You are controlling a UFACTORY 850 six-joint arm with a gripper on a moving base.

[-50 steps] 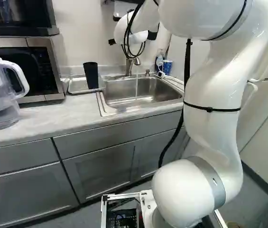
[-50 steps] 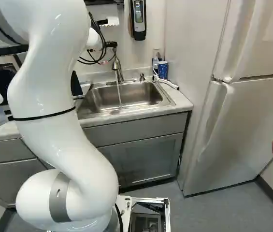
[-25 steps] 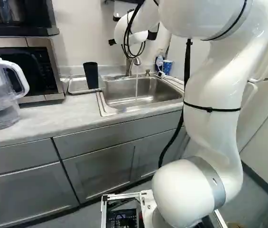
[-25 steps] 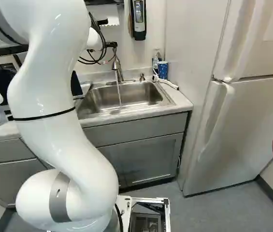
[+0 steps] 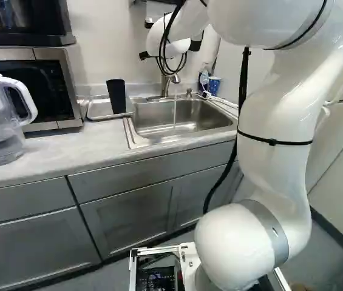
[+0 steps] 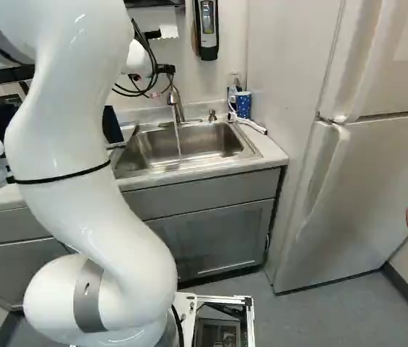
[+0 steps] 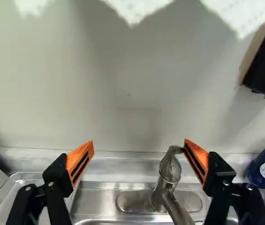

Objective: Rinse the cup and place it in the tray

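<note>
Two orange-padded fingers [image 7: 79, 162] of the gripper [image 7: 139, 141] stand wide apart, nothing held between them. The dark cup [image 5: 116, 96] stands on the tray [image 5: 101, 116], in the upper left of the left base view, its long axis upright. It lies to the left of the gripper and lower, beside the left end of the sink [image 5: 133, 137]. Closer at hand is the tap [image 7: 170, 171], ahead of the fingers and beside the one farther from the tray; water [image 5: 175, 115] runs from its spout. With the cup on the tray, the coming move probably turns on this tap, to stop the flow; its upper end lies toward that finger's tip, and whether they touch cannot be told. A sideways swing there could knock the spout.

Hidden or unclear: the arm [image 6: 81, 144] covers part of the cup in the right base view, upper left; in the wrist view the cup cannot be made out with certainty. Its inside is too dark to read, so its wetness is unknown.
</note>
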